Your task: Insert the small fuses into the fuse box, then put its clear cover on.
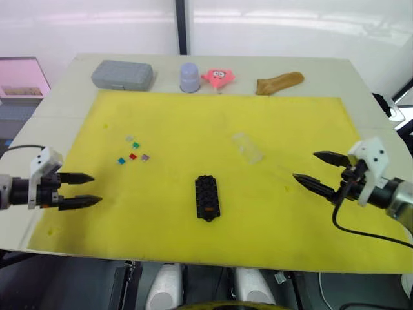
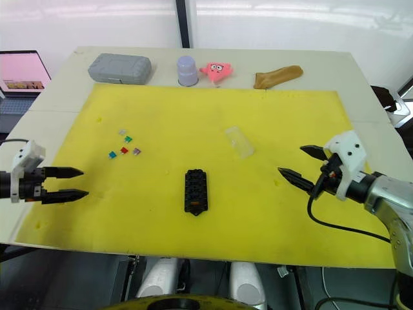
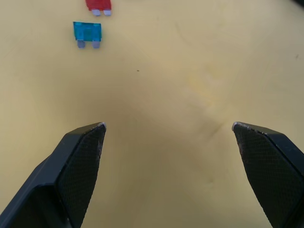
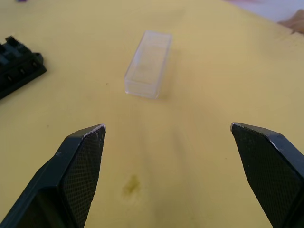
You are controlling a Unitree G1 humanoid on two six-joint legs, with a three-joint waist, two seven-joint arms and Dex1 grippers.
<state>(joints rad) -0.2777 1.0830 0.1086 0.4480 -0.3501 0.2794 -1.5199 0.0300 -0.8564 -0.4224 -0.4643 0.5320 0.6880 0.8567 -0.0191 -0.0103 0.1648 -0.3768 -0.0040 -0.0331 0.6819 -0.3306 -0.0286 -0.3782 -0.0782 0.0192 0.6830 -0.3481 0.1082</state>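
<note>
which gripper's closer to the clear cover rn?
Right. The right gripper sits just off the cover's right side, jaws open and pointed at it. The left gripper is at the mat's far left edge, beyond the loose fuses.

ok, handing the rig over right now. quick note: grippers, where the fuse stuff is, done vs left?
Left gripper: open, empty, low over the yellow mat at its left edge.
Right gripper: open, empty, over the mat's right side, pointed toward the clear cover.
Small fuses: five loose on the mat, left of centre, ahead of the left gripper.
Fuse box: mid-mat, near the front; one orange fuse looks seated at its near end.
Clear cover: lying on the mat, right of the box and farther back, apart from it.
Done: at most one fuse in.
Left: insert the loose fuses, then fit the cover.
</note>
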